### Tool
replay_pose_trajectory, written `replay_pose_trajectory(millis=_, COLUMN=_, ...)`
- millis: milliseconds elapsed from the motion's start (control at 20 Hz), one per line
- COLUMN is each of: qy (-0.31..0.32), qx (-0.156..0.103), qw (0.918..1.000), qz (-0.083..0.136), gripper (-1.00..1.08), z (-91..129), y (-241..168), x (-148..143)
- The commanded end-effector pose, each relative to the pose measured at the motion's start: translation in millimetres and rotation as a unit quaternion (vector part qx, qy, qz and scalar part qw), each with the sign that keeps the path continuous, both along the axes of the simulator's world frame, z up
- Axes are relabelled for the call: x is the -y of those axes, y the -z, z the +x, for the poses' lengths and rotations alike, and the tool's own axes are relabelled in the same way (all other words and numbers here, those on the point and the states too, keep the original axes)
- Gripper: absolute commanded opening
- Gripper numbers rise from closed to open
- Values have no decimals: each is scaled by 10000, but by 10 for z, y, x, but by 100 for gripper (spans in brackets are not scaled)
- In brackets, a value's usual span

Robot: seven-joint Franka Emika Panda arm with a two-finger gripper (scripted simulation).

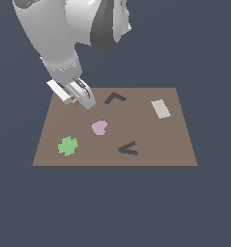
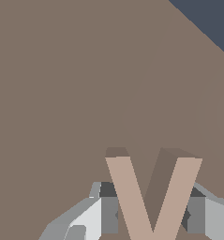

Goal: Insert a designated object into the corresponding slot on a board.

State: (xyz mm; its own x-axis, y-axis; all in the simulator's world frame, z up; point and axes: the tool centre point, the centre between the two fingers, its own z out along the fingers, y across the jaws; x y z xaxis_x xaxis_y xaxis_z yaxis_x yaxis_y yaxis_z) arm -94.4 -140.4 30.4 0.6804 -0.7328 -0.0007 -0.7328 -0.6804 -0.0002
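Note:
The light orange-brown V-shaped piece [image 2: 132,197] sits between my fingers in the wrist view, its two arms spreading away from the camera. In the exterior view only a bit of it [image 1: 74,102] shows under the hand. My gripper [image 1: 80,100] is low at the far corner of the brown board [image 1: 175,144] on the exterior view's left, with both finger pads [image 2: 108,211] against the piece's outer sides. I cannot tell whether the piece rests on the board or is just above it. The dark chevron slot [image 1: 128,149] lies near the board's front edge, right of centre, far from the gripper.
A dark right-angled L-shaped recess [image 1: 115,98] lies at the back of the board. A pink heart [image 1: 99,127] is near the middle, a green clover [image 1: 67,145] at the front left, and a light grey rectangle [image 1: 160,108] at the back right. Dark blue floor surrounds the board.

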Motion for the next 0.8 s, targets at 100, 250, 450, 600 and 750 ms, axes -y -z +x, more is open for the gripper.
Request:
replay_pose_trajectory(millis=100, qy=-343, qx=2, qw=9994, qz=-3, gripper=-100, z=82, y=-4, x=58)
replay_pose_trajectory(millis=250, qy=-669, qx=3, qw=9978, qz=-4, gripper=-100, z=162, y=-7, x=100)
replay_pose_trajectory(millis=450, qy=-1220, qx=3, qw=9925, qz=-4, gripper=-100, z=303, y=-12, x=160)
replay_pose_trajectory(millis=600, qy=-1721, qx=3, qw=9851, qz=-5, gripper=-100, z=438, y=-17, x=199)
replay_pose_trajectory(millis=750, qy=-2300, qx=3, qw=9732, qz=-6, gripper=-100, z=599, y=-22, x=228)
